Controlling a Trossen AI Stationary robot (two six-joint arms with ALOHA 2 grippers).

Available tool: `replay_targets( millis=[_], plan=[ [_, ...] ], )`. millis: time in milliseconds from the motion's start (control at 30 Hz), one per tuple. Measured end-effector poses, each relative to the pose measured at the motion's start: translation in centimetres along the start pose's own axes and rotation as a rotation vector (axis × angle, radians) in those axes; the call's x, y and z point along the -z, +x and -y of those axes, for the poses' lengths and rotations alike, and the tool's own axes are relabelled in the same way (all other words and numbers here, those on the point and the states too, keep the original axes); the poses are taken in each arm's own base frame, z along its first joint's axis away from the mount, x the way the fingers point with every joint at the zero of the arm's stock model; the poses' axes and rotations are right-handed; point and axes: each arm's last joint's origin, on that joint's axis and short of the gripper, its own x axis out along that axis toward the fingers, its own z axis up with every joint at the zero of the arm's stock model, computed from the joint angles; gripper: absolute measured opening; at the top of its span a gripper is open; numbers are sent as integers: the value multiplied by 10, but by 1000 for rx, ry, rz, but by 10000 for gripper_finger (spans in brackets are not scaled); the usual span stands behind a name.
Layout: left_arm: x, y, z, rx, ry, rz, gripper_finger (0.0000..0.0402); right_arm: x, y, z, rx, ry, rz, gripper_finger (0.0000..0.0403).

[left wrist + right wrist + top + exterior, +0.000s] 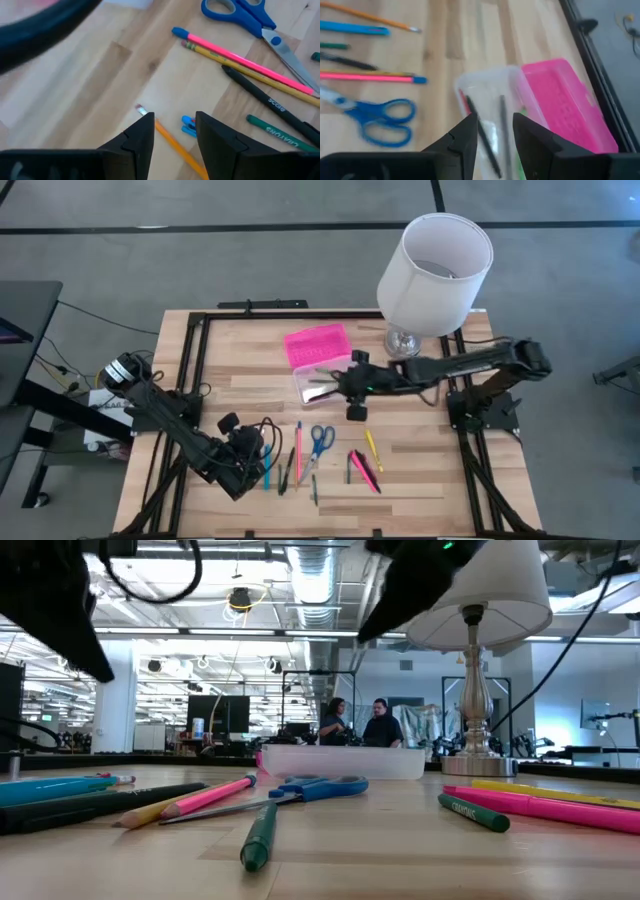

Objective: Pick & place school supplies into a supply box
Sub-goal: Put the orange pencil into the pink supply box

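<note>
1. The left arm reaches in from the table's left edge, its wrist pitched downward.
2. The left gripper (172,132) has its fingers parted, nothing between them.
3. The right arm stretches across from the right side, forearm nearly level.
4. The right gripper (495,132) points down, fingers apart, empty.

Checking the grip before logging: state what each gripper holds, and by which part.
Nothing is held. The right gripper is open above the clear box; the left gripper is open above an orange pencil.
</note>
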Motion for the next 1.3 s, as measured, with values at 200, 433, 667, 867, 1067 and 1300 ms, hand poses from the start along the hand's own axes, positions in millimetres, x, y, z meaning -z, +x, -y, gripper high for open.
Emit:
replay_targets(
  millis=[200,433,667,867,1067,1300],
  plan=[
    [17,23,-9,2,-107,-34,139,19,-34,-28,38,-47,112,118],
    [25,36,-20,-37,-167,-43,139,40,-68,-54,52,-36,235,118],
    [30,45,-21,7,-193,-23,139,55,-84,-80,98,-58,284,118],
    [34,49,-22,24,-204,-23,139,60,-91,-97,106,-98,305,118],
    [34,51,-21,21,-204,-21,139,62,-96,-104,112,-78,324,118],
    [41,66,-16,-13,-177,-79,139,63,-98,-107,99,-76,330,118]
  ],
)
